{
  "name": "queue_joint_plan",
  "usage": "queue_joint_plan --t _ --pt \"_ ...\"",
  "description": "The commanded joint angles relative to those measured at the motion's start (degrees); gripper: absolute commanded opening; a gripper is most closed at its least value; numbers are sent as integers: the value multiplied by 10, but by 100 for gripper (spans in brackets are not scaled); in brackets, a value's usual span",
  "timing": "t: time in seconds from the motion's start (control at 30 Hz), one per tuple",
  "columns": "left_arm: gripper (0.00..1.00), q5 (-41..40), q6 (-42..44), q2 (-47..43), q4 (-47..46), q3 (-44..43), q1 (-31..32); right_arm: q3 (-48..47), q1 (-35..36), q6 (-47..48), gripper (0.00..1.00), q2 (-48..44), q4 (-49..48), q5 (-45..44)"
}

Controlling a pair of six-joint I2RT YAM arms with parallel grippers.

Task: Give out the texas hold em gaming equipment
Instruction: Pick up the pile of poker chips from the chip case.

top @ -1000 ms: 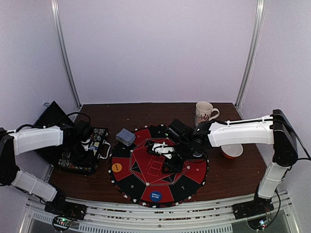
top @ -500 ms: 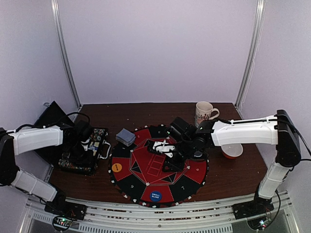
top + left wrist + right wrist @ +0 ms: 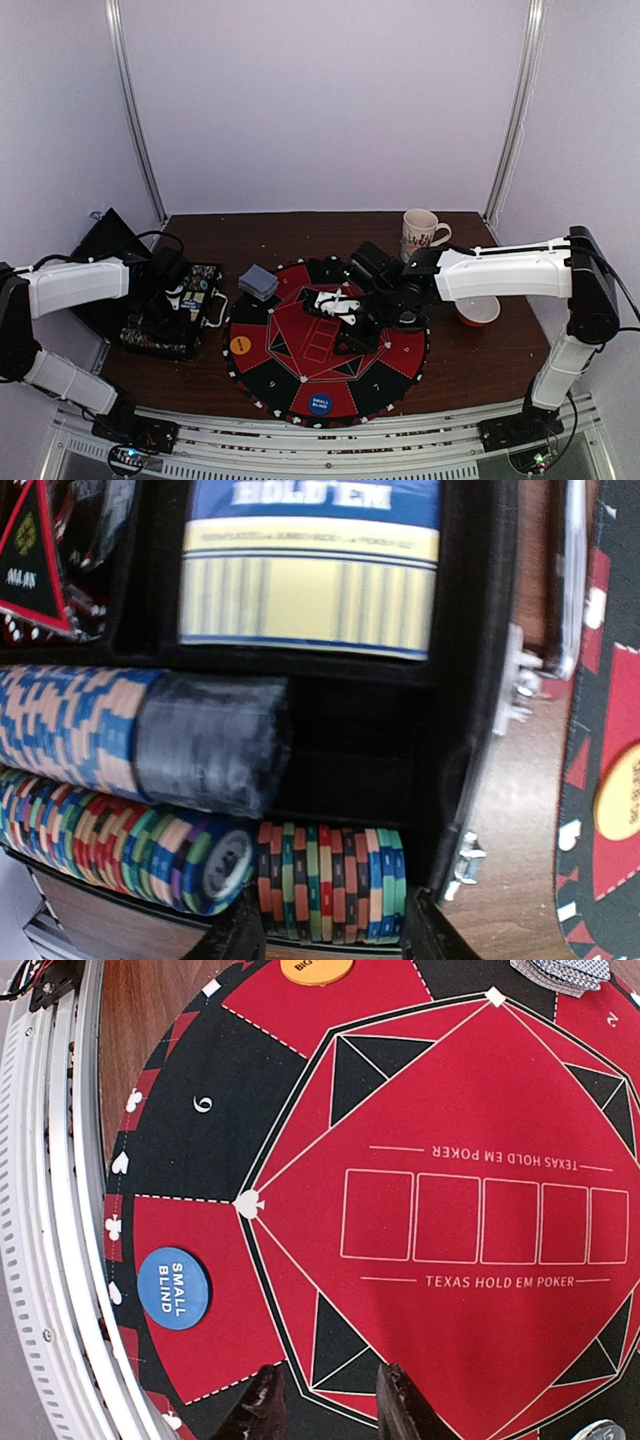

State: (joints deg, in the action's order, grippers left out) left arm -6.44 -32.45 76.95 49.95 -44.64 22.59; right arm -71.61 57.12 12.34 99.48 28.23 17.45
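My left gripper (image 3: 335,935) is down in the open black case (image 3: 150,335). Its fingers press both ends of a short stack of multicoloured poker chips (image 3: 330,880) that lies in the case's slot. More chip rows (image 3: 70,730) lie beside it. My right gripper (image 3: 325,1400) is open and empty, hovering over the round red and black mat (image 3: 300,330). On the mat are a blue "small blind" button (image 3: 174,1288), an orange button (image 3: 241,345) and a grey-blue deck of cards (image 3: 258,282).
A white patterned mug (image 3: 420,232) stands behind the mat. An orange-rimmed bowl (image 3: 477,311) sits under my right arm. A blue and yellow Hold'em box (image 3: 310,570) and a dark wrapped roll (image 3: 210,740) fill the case. A metal rail (image 3: 50,1260) runs along the table's near edge.
My right arm has shifted slightly to the right over the mat and then held still. My left arm has not moved.
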Motion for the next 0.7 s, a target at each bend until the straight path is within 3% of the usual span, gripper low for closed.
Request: queue_joint_plan --t 0.0,0.17,0.37,0.57,0.63,0.67 --pt "52 -4 17 14 15 4 -21 1 -3 8 35 -7 15 12" --pt "54 17 34 22 7 7 -27 -1 -3 9 35 -6 17 12" --pt "42 60 46 31 -21 20 -28 1 -3 9 35 -7 16 11" --pt "41 67 59 51 -30 19 -27 2 -3 8 35 -5 16 10" --pt "28 66 62 59 -30 16 -27 2 -3 7 35 -6 17 9" --pt "11 63 63 60 -29 15 -28 3 -3 7 35 -7 17 7"
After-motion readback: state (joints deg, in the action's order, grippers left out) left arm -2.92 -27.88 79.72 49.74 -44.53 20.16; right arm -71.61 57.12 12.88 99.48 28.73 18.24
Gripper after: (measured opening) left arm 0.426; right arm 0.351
